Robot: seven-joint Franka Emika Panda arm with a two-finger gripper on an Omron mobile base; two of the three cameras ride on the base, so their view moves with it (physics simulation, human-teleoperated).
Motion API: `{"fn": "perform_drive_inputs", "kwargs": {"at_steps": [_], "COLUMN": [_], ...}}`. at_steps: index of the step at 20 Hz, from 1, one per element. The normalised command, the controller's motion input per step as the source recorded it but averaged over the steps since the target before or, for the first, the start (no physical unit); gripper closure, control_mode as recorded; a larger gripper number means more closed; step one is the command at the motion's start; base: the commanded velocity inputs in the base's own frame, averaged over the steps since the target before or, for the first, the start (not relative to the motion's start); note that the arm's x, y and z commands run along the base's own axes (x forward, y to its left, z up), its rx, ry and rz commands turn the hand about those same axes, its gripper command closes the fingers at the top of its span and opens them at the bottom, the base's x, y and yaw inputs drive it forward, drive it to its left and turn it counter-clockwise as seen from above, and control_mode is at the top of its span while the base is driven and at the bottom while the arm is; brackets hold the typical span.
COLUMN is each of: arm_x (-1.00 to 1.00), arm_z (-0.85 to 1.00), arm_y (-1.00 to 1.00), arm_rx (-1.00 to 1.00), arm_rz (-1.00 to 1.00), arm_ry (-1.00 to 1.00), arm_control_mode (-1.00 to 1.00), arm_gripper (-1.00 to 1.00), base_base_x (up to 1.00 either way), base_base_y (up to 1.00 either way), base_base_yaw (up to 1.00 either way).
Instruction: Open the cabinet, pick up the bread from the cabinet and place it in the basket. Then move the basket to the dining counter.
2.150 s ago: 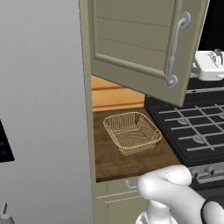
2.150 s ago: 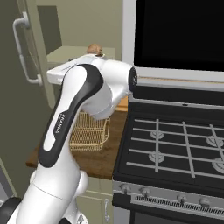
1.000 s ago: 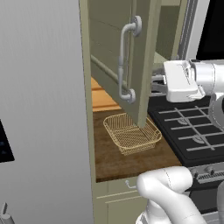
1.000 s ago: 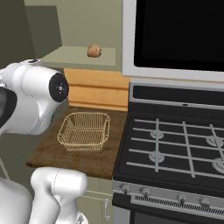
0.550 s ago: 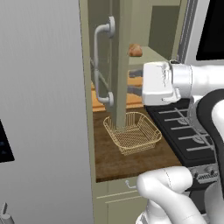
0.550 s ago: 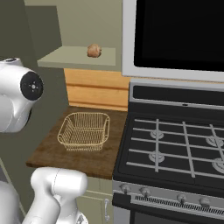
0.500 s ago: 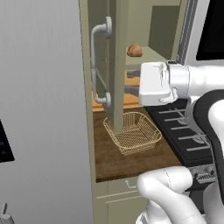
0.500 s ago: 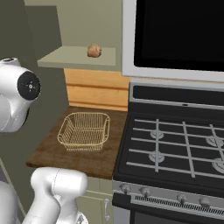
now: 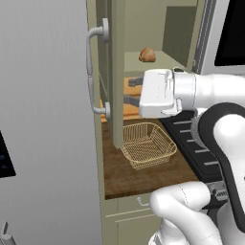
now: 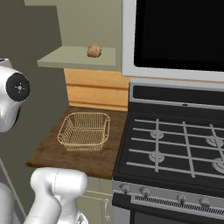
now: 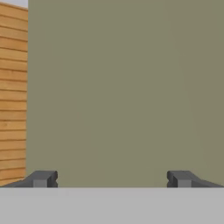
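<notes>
The olive-green cabinet door point(image 9: 115, 72) stands swung wide, edge-on to the left base view, with its curved silver handle point(image 9: 94, 72) on the left side. On the bare cabinet shelf point(image 10: 65, 60) sits the bread point(image 9: 147, 55) point(image 10: 93, 50), a small tan-brown roll. The wire basket point(image 9: 146, 143) point(image 10: 84, 130) rests on the short wood worktop below, with nothing in it. My gripper point(image 9: 133, 91) point(image 11: 111, 179) is open just right of the door's inner face, pointing at it, with nothing between its fingertips point(image 11: 41, 178). The dining counter is out of view.
A black gas stove point(image 10: 175, 148) adjoins the worktop point(image 10: 52, 155) on the right, with a dark microwave point(image 10: 179, 35) above it. A tall grey panel point(image 9: 43, 124) stands left of the cabinet. Light wood planks point(image 10: 94, 89) back the worktop.
The cabinet door has swung further open until it is edge-on, uncovering the bread on the shelf. My hand has followed it leftward, jaws staying open.
</notes>
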Motion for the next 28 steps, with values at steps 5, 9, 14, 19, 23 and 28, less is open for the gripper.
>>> {"fn": "perform_drive_inputs", "kwargs": {"at_steps": [5,9,14,19,23,28], "arm_x": [-0.10,0.00,0.01,0.05,0.03,0.00], "arm_z": [0.06,0.00,0.00,0.00,0.13,0.06], "arm_y": [-0.60,-0.94,-0.59,-0.30,-0.59,-0.78], "arm_rx": [-0.01,-0.03,-0.15,-0.20,-0.14,-0.06], "arm_rz": [-0.23,-0.44,-0.58,-0.66,-0.60,-0.36], "arm_ry": [-0.05,0.01,0.06,0.12,0.28,0.24], "arm_control_mode": [-1.00,-1.00,-1.00,-1.00,-1.00,-1.00], "arm_gripper": [-1.00,-1.00,-1.00,-1.00,-1.00,-1.00], "base_base_x": [0.00,0.00,0.00,0.00,0.00,0.00], "base_base_y": [0.00,0.00,0.00,0.00,0.00,0.00], "base_base_yaw": [0.00,0.00,0.00,0.00,0.00,0.00]}}
